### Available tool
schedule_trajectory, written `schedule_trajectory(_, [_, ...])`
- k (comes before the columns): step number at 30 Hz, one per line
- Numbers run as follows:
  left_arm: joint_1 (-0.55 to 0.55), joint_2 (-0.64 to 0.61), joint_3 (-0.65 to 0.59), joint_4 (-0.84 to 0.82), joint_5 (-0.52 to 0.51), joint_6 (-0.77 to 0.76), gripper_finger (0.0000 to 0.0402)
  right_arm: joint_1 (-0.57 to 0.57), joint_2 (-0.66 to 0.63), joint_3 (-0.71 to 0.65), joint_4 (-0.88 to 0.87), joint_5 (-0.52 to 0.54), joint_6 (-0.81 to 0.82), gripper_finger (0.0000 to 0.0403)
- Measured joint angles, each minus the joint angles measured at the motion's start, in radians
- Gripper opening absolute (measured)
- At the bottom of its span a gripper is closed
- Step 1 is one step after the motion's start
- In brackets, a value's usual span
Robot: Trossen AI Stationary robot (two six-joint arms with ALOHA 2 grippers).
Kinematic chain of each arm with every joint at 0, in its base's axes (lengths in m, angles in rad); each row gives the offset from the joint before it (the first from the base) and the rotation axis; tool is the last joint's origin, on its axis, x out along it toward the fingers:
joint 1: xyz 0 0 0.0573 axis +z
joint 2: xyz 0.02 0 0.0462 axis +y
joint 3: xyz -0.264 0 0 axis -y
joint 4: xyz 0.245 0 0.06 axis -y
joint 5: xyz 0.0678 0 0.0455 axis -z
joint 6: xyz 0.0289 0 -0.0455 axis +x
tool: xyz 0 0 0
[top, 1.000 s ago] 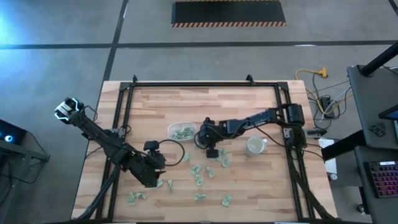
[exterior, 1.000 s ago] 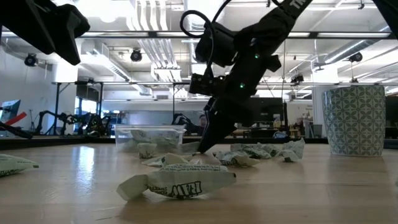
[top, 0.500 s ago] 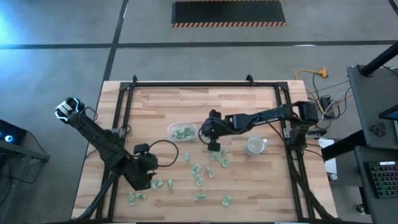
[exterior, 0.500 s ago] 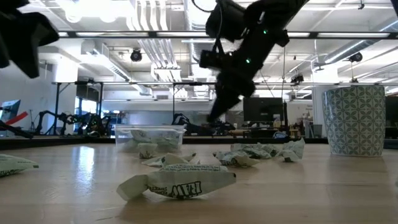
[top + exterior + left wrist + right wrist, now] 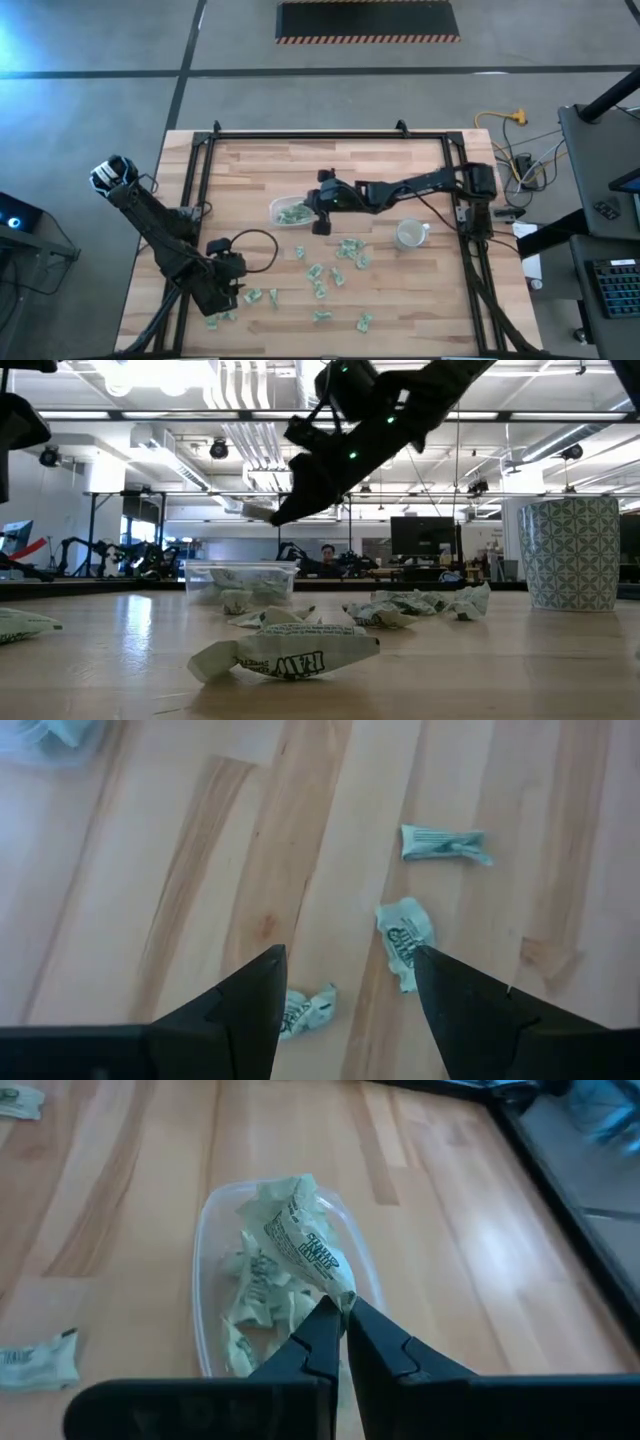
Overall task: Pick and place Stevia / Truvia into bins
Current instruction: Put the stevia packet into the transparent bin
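Several pale green sweetener packets [image 5: 335, 268] lie loose on the wooden table, and more fill the clear shallow tub [image 5: 290, 212]. A round patterned cup [image 5: 410, 235] stands to the right of the packets. My right gripper [image 5: 343, 1308] is shut on one packet [image 5: 305, 1245], held in the air just over the tub's right end; it also shows in the low view [image 5: 280, 510]. My left gripper [image 5: 345, 955] is open and empty above loose packets [image 5: 405, 935] near the table's near left corner [image 5: 226, 290]. My right gripper pinches one end of a crumpled packet [image 5: 335, 1285] between its two fingertips. The fingers slant down toward the table's left. The packet sticks out beyond the tips, lifted clear above the tub [image 5: 215, 1220] and the packets in it.
The loose packets are scattered over the near middle of the table [image 5: 320, 290]. A black frame [image 5: 195, 180] runs along the table's left, far and right sides. A large packet [image 5: 285, 650] lies close in front of the low camera.
My right gripper has risen from the loose packets with one packet pinched in it and gone toward the table's left, ending over the tub. My left gripper has gone toward the table's near left corner.
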Motion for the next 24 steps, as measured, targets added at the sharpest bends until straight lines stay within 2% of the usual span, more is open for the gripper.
schedule_trajectory(3, [0.000,0.000,0.000,0.012,0.000,0.001,0.0204,-0.011,0.065,0.067,-0.005,-0.075,0.000,0.0009])
schedule_trajectory(11, [-0.020,0.000,0.000,0.016,0.001,-0.018,0.0204,-0.038,0.180,0.247,-0.212,-0.076,0.005,0.0009])
schedule_trajectory(15, [-0.028,0.000,0.000,0.019,0.006,-0.020,0.0204,-0.052,0.208,0.287,-0.260,-0.075,0.033,0.0012])
schedule_trajectory(19, [-0.029,0.010,0.000,0.017,0.042,-0.022,0.0204,-0.053,0.210,0.287,-0.280,-0.077,0.002,0.0041])
schedule_trajectory(24, [-0.030,0.048,0.000,0.015,0.101,-0.018,0.0204,-0.053,0.195,0.287,-0.287,-0.077,-0.003,0.0106])
